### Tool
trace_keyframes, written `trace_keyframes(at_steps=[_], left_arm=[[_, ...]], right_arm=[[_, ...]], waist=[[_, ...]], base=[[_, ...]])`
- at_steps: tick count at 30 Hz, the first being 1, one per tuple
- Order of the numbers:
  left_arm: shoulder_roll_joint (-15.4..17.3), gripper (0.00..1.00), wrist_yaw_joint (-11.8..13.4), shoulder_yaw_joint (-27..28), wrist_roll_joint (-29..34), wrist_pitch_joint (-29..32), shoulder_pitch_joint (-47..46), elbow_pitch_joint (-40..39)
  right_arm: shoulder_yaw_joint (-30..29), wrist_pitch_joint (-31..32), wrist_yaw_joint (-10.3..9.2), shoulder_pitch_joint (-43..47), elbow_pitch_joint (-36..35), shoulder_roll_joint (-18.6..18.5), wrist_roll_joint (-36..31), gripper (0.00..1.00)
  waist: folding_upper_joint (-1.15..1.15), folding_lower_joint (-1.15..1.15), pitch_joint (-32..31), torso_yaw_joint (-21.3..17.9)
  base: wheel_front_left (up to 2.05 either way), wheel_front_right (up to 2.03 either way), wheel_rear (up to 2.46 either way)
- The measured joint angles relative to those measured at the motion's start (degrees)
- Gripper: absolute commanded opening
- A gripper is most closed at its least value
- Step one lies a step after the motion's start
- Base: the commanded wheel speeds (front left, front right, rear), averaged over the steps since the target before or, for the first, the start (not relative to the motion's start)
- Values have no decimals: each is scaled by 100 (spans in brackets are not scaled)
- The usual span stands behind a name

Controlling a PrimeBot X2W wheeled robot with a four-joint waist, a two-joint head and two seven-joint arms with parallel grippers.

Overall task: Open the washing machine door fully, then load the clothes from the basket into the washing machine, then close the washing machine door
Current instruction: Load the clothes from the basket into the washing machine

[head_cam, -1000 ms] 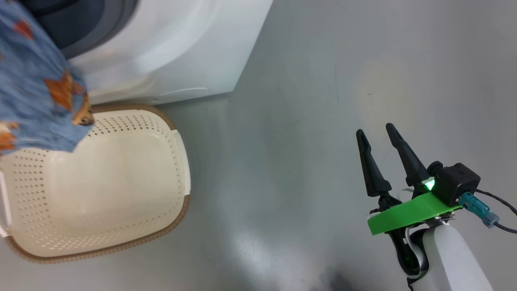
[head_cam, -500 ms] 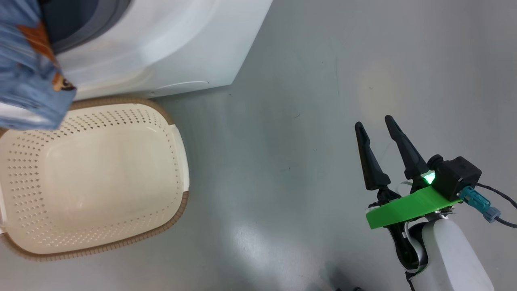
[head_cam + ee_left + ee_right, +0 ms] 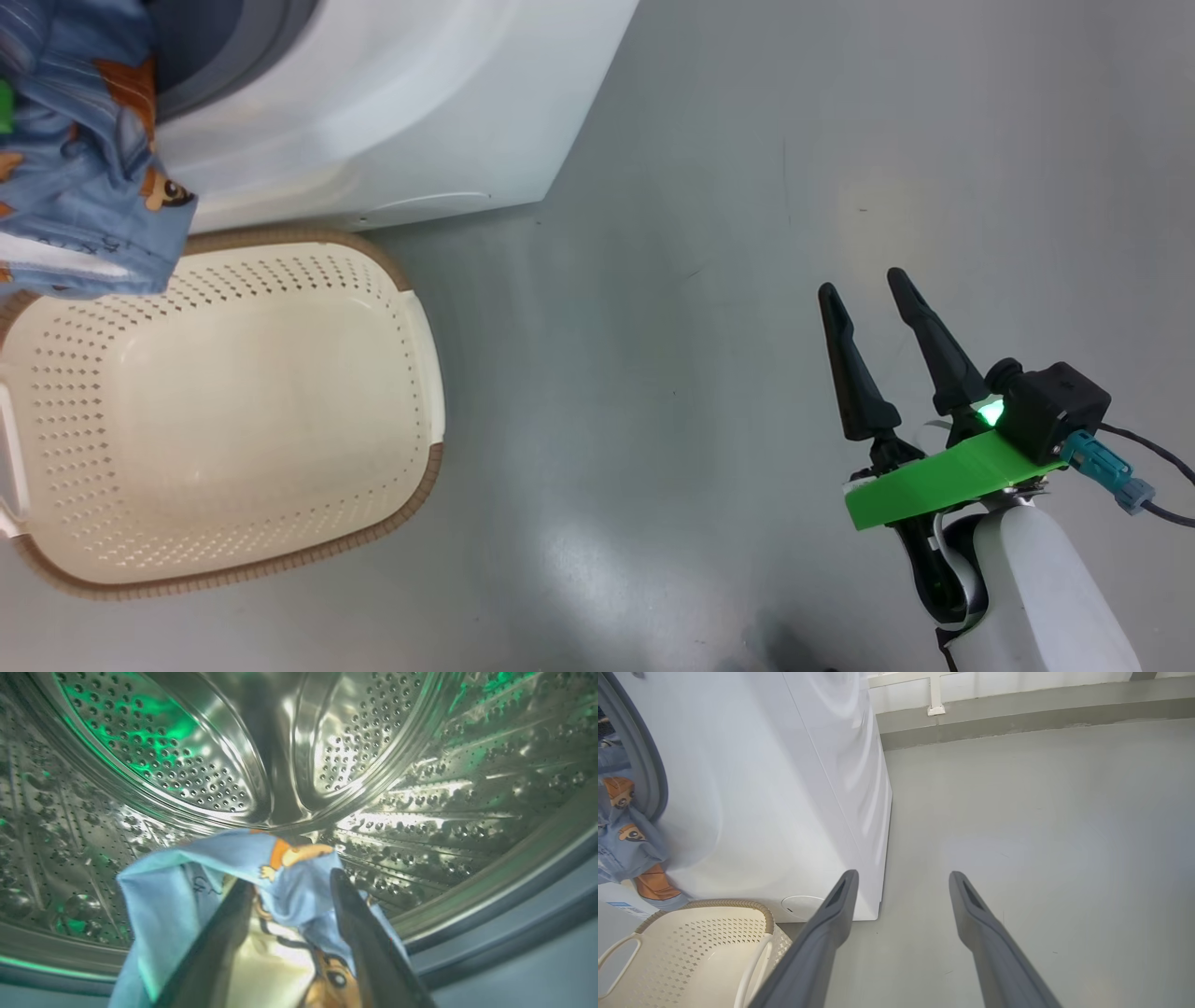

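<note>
Your right end effector [image 3: 863, 285] hangs over the floor [image 3: 700, 187], well off to the right of the washing machine [image 3: 392, 103]. Its two fingers are spread wide with nothing between them. The basket [image 3: 233, 411] stands on the floor just in front of the washing machine. The clothes [image 3: 75, 187] hang at the washing machine's opening, with part trailing down its front above the basket's far rim. Your left end effector [image 3: 292, 879] reaches into that opening with its fingers parted. The blue fabric is draped loosely over and between them, not pinched. Beyond lies the steel drum [image 3: 187, 765].
</note>
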Motion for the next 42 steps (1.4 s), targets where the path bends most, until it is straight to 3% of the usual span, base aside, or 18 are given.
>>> trace_keyframes(at_steps=[13,22,29,42], left_arm=[[138,100,0,-876,-840,-4,-90,200],[163,100,0,-1087,-1136,-29,-183,182],[152,100,0,-522,-1132,-71,-138,-309],[-457,100,0,1418,111,-76,1409,-1653]], right_arm=[[-5,0,0,0,1,0,0,100],[-15,0,0,-1,3,-1,0,100],[-47,0,1,-90,-4,-1,-8,100],[-237,0,0,-97,-10,-5,-118,100]], waist=[[0,0,-28,92],[0,0,-37,148],[0,0,-13,250],[0,0,-105,558]], base=[[0,0,0],[0,0,0],[0,0,0],[0,0,0]])
